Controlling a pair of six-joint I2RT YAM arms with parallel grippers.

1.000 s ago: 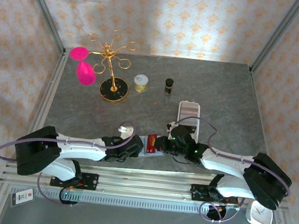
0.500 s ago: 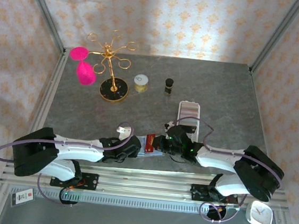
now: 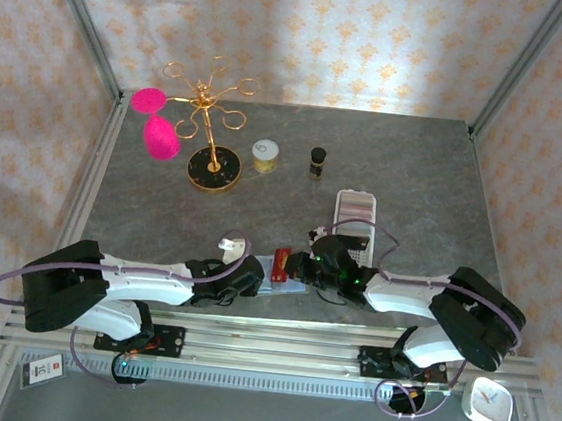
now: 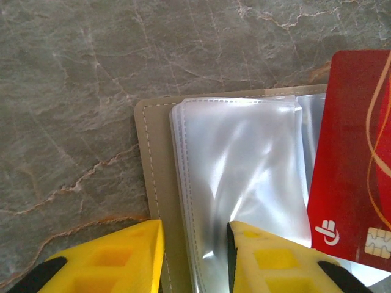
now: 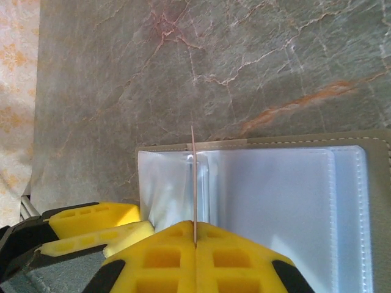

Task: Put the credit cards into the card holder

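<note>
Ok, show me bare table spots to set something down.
Free: right of the white tray up to the table edge; between the gold stand and the left arm. Crowded: near centre, left claw and right claw at the card holder.

You are working over a grey, marble-veined tabletop [image 3: 415,174] streaked with thin rust and whitish lines. In the upper left of the top view a gold wire jewellery stand [image 3: 212,168] sits on its round dark base. Just right of it rests a small round pale-yellow tin [image 3: 265,155], and a little further right a small dark bottle [image 3: 317,160] stands upright. Right of centre lies a long white plastic tray [image 3: 354,210]. At lower centre, near the front edge, the grey-green card holder [image 5: 275,183] lies open and flat, clear sleeves facing up.
</note>
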